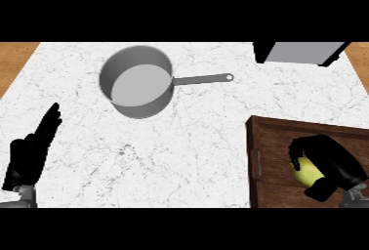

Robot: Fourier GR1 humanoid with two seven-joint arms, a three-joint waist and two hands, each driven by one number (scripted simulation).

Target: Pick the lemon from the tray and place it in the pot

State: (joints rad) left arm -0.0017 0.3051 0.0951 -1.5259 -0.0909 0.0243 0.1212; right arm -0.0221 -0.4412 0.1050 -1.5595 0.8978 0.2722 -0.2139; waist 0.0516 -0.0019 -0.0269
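Gripping lemon [305, 169]: right robot hand [328, 166] curled round it over tray [274, 146]. Lift straight, clear rim, carry to pot [137, 88], release low. Left robot hand [29, 156] open, resting.

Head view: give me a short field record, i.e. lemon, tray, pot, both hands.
lemon: yellow, over the tray, mostly hidden by the right hand
tray: brown wood, at the counter's right edge
pot: grey, nothing in it, handle pointing right, far left of the tray
right hand: fingers curled round the lemon
left hand: open, fingers straight, resting at the left edge
task stage: lemon grasped, not yet in the pot
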